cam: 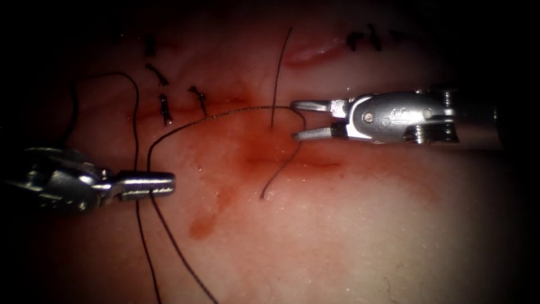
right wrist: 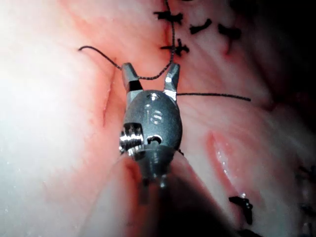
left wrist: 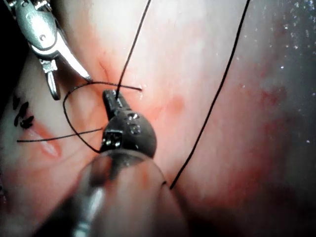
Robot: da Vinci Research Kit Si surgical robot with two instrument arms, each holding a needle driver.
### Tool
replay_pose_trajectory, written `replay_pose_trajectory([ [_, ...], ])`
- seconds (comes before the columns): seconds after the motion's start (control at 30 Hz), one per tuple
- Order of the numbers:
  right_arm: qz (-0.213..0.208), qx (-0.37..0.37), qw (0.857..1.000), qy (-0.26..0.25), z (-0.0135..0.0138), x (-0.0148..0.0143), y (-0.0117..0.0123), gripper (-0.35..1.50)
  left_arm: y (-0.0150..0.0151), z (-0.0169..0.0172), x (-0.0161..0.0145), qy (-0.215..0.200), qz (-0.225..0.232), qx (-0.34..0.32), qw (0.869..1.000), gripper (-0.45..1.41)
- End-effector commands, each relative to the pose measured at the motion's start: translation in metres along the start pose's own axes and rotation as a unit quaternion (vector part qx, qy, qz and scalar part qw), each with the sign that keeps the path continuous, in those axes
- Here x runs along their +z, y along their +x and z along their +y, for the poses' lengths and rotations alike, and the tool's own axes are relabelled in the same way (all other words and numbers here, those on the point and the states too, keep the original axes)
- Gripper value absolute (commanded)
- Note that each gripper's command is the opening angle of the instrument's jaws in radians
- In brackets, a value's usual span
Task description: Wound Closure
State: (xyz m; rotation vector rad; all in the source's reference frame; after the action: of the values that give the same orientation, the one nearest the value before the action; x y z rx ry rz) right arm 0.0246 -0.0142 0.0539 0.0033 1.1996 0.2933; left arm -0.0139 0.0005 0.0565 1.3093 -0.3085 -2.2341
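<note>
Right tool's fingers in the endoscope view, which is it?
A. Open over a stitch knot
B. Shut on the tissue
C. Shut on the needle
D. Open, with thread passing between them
D: the right tool has its two fingers spread apart, and the thread runs across the gap between them.

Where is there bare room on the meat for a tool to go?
Bare tissue lies below the right tool, right of the thread. It is crowded around the cut, between the open right tool and the left tool, shut on thread, near the stitches.
</note>
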Motion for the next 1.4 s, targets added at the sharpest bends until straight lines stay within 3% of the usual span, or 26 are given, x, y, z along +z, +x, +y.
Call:
replay_pose_trajectory([
  [0.03, 0.007, 0.011, 1.0, -0.002, 0.0003, 0.0009, 0.0012, 1.4, -0.0006, -0.0001, 0.0005, 0.0, -0.005, 0.002, 1.0, -0.45],
  [0.17, 0.028, 0.03, 0.999, -0.013, 0.0004, -0.0001, 0.0031, 1.48, -0.0013, 0.0004, -0.0004, -0.003, -0.022, 0.001, 1.0, -0.45],
  [0.47, 0.024, 0.043, 0.999, -0.022, -0.001, -0.0001, 0.0061, 1.43, 0.0006, 0.0002, 0.0003, -0.003, -0.022, 0.02, 1.0, -0.45],
  [0.53, 0.024, 0.044, 0.999, -0.02, -0.0003, -0.0006, 0.0059, 1.21, 0.0011, -0.0002, -0.0002, -0.005, -0.018, 0.036, 0.999, -0.45],
  [0.63, 0.026, 0.044, 0.998, -0.027, 0.0013, -0.0013, 0.0047, 0.68, 0.0014, -0.0007, -0.0007, 0.0, -0.017, 0.044, 0.999, -0.45],
  [0.67, 0.019, 0.044, 0.998, -0.044, 0.0021, -0.0015, 0.0033, -0.01, 0.0014, -0.0009, -0.0009, 0.005, -0.017, 0.049, 0.999, -0.45],
  [0.7, 0.025, 0.051, 0.997, -0.06, 0.0027, -0.0011, 0.0018, -0.35, 0.0014, -0.0009, -0.0009, 0.008, -0.017, 0.051, 0.999, -0.45],
  [0.77, 0.032, 0.053, 0.996, -0.067, 0.0031, -0.0006, 0.0003, -0.35, 0.0013, -0.001, -0.0008, 0.008, -0.017, 0.057, 0.998, -0.45],
  [0.8, 0.034, 0.052, 0.995, -0.077, 0.0032, 0.0002, -0.0016, -0.35, 0.0013, -0.001, -0.0008, 0.011, -0.018, 0.059, 0.998, -0.45],
  [0.87, 0.035, 0.056, 0.995, -0.08, 0.0032, 0.0007, -0.0025, -0.35, 0.0013, -0.0011, -0.0007, 0.012, -0.018, 0.059, 0.998, -0.45],
  [0.9, 0.052, 0.066, 0.993, -0.077, 0.0027, 0.002, -0.0043, -0.35, 0.0013, -0.0012, -0.0007, 0.016, -0.019, 0.061, 0.998, -0.45],
  [1.07, 0.099, 0.087, 0.989, -0.075, 0.0011, 0.0055, -0.007, -0.35, 0.0015, -0.0023, -0.0012, 0.048, -0.012, 0.064, 0.997, -0.45],
  [1.2, 0.124, 0.095, 0.986, -0.066, -0.0007, 0.0071, -0.0064, -0.35, 0.0016, -0.0034, -0.0012, 0.088, 0.003, 0.061, 0.994, -0.45],
  [1.4, 0.15, 0.107, 0.981, -0.06, -0.0018, 0.008, -0.0044, -0.35, -0.0008, -0.0021, 0.0012, 0.085, -0.002, 0.066, 0.994, -0.45],
])
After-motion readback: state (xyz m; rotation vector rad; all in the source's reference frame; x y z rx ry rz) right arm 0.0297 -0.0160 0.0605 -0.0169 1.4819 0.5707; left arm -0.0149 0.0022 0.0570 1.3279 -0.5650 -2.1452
